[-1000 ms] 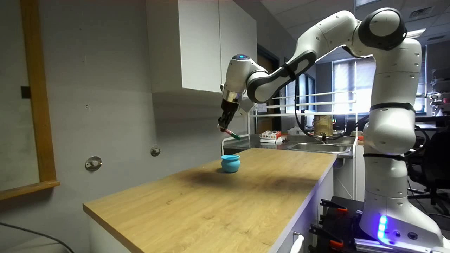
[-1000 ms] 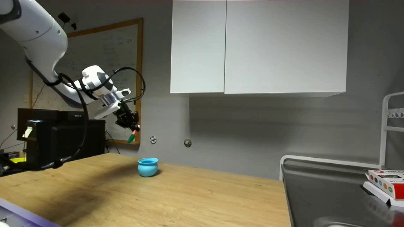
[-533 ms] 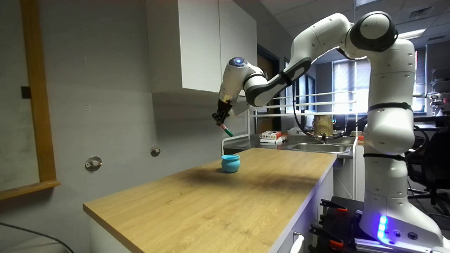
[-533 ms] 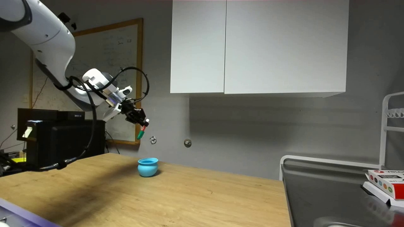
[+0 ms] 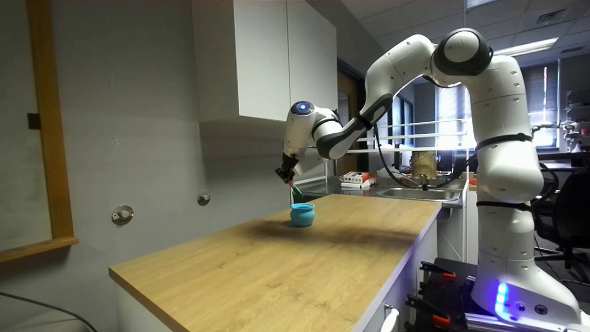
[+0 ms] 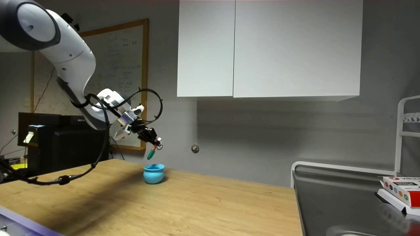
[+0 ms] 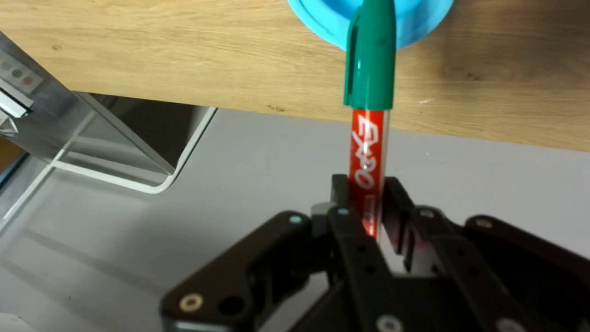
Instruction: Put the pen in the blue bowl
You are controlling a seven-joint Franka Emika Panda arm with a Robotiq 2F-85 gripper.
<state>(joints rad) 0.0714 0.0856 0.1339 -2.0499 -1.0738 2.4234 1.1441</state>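
Counter (image 5: 276,267) beneath, gripper (image 7: 367,196) pinches pen (image 7: 370,117), apparently above bowl (image 6: 153,175).

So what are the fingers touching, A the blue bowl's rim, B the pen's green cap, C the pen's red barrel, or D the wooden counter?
C: in the wrist view the fingers grip the pen by its red barrel, with the green cap sticking out beyond them.
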